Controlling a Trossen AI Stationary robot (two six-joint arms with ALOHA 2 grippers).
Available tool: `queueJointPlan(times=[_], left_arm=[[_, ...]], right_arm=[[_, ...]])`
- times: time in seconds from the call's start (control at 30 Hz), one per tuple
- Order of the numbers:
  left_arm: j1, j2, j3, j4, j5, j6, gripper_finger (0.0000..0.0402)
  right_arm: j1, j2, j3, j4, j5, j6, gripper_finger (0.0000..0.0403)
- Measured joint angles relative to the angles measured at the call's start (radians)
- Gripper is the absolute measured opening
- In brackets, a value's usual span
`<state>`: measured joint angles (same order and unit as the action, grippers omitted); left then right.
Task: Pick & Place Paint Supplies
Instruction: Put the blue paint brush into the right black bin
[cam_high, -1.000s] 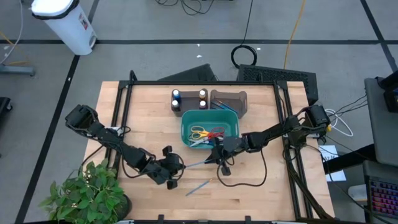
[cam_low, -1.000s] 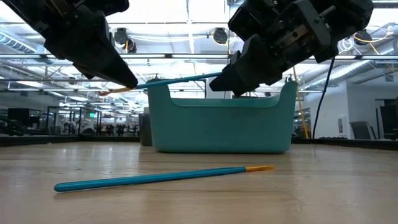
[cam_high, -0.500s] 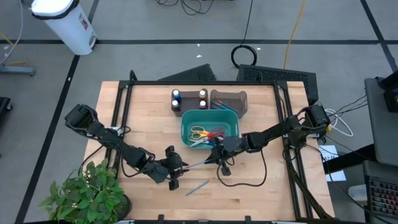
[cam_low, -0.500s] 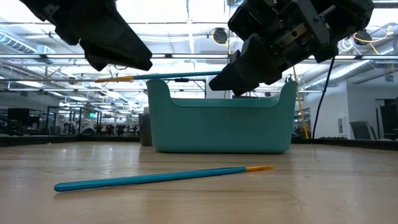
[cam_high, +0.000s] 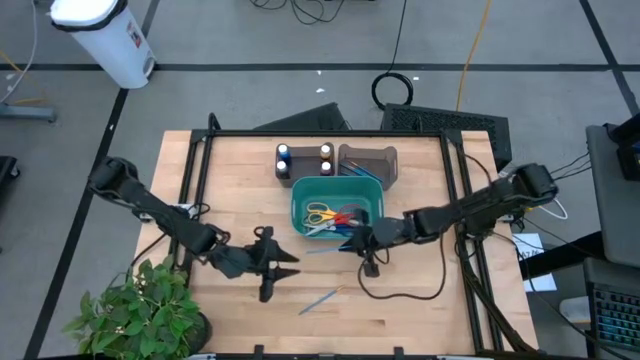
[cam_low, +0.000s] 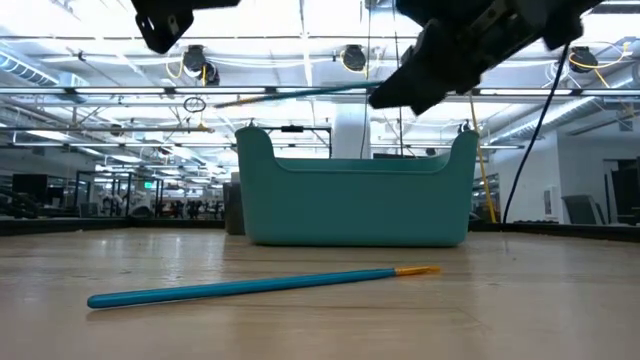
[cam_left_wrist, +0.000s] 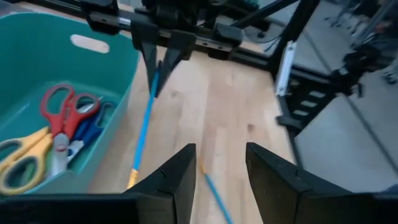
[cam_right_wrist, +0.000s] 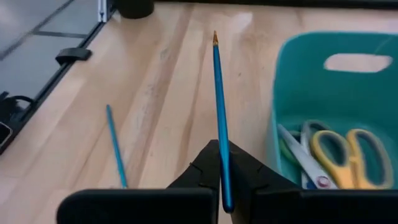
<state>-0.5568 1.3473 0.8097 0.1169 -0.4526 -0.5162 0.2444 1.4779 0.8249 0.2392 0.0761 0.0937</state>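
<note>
My right gripper (cam_high: 352, 243) is shut on a thin blue paintbrush (cam_right_wrist: 218, 106) and holds it in the air by the teal bin's (cam_high: 300, 215) near left corner. My left gripper (cam_left_wrist: 221, 180) is open and stands clear of the brush's bristle end (cam_left_wrist: 132, 182), to the table's left of it. A second blue paintbrush (cam_high: 318, 298) lies flat on the table nearer the front edge. Paint bottles (cam_high: 283, 155) stand in a dark holder behind the bin. More blue brushes (cam_high: 356, 170) lie in a brown tray. My right gripper pinches the brush's handle (cam_right_wrist: 222, 163) between its two fingers (cam_right_wrist: 245, 171), near the end away from the bristles. The fingers lie along the brush. The brush is lifted clear, nearly level (cam_low: 300, 93), bristle end toward the table's left.
The teal bin (cam_low: 355, 200) holds scissors with yellow, red and blue handles (cam_left_wrist: 59, 124). A potted plant (cam_high: 140, 305) stands at the near left corner. Bare wood lies in front of the bin around the lying brush (cam_low: 260, 285).
My left gripper has come off the brush's bristle end and risen. My right gripper has raised the brush above the bin's rim and shifted a little toward the right edge. The brush on the table has stayed put.
</note>
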Motion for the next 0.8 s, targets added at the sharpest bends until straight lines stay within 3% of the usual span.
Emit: queueJointPlan(times=[0.57,0.8], left_arm=[[0.008,-0.001,0.0,0.016,0.009,-0.008,0.0148],[0.009,0.0,0.0,0.016,0.009,-0.008,0.0147]], right_arm=[[0.118,-0.214,-0.011,-0.197,0.285,0.061,0.0],[0.12,-0.293,-0.079,-0.198,0.294,0.089,0.0]])
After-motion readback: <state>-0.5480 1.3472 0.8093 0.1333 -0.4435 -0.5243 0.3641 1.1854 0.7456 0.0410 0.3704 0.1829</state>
